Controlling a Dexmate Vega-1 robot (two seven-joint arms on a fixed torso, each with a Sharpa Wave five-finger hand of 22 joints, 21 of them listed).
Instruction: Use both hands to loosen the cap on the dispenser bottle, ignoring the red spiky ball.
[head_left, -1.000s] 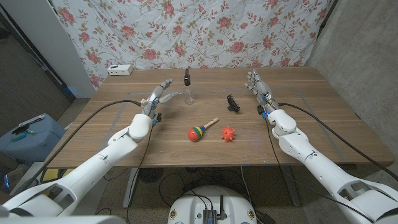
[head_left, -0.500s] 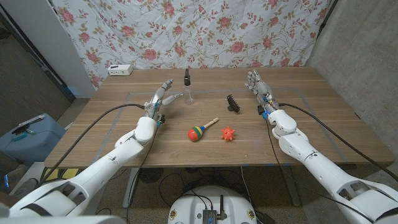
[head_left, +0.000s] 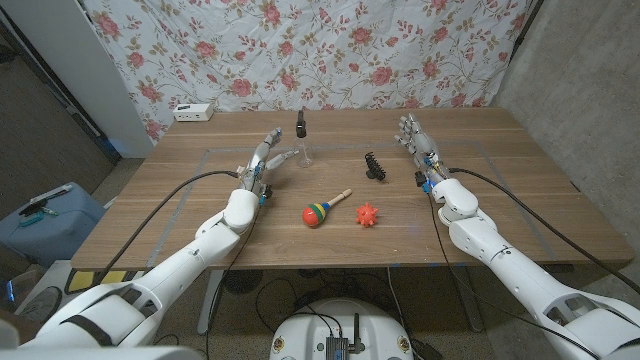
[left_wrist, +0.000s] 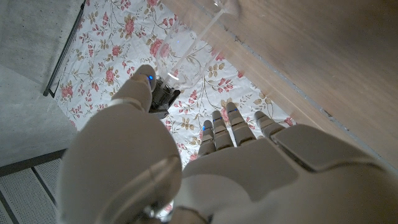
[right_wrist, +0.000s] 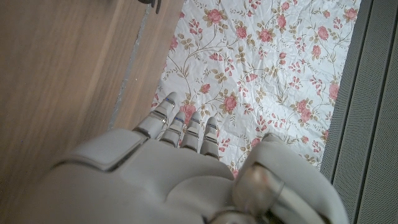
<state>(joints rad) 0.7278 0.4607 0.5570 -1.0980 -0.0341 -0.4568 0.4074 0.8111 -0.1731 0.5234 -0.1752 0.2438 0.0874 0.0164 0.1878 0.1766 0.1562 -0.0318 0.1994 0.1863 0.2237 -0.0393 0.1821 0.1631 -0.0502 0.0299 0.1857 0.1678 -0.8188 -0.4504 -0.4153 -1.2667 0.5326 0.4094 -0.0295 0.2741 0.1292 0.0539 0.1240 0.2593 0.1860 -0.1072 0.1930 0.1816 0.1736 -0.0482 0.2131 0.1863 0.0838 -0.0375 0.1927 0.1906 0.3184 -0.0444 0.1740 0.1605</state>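
A small clear dispenser bottle (head_left: 302, 143) with a black pump cap (head_left: 301, 122) stands upright at the table's far middle. My left hand (head_left: 264, 160) is open just left of the bottle, fingers spread toward it without touching. In the left wrist view the clear bottle (left_wrist: 189, 55) stands just past my left hand's fingertips (left_wrist: 231, 121). My right hand (head_left: 418, 143) is open on the right side of the table, well away from the bottle, fingers pointing to the far edge. The red spiky ball (head_left: 367, 214) lies near the table's middle.
A striped wooden maraca toy (head_left: 320, 211) lies beside the red ball. A black ridged object (head_left: 375, 166) sits between the bottle and my right hand. A white box (head_left: 193, 112) rests at the far left corner. A floral curtain (head_left: 300, 50) hangs behind the table.
My left hand has moved to the right, closing in on the bottle. The right hand has stayed where it was.
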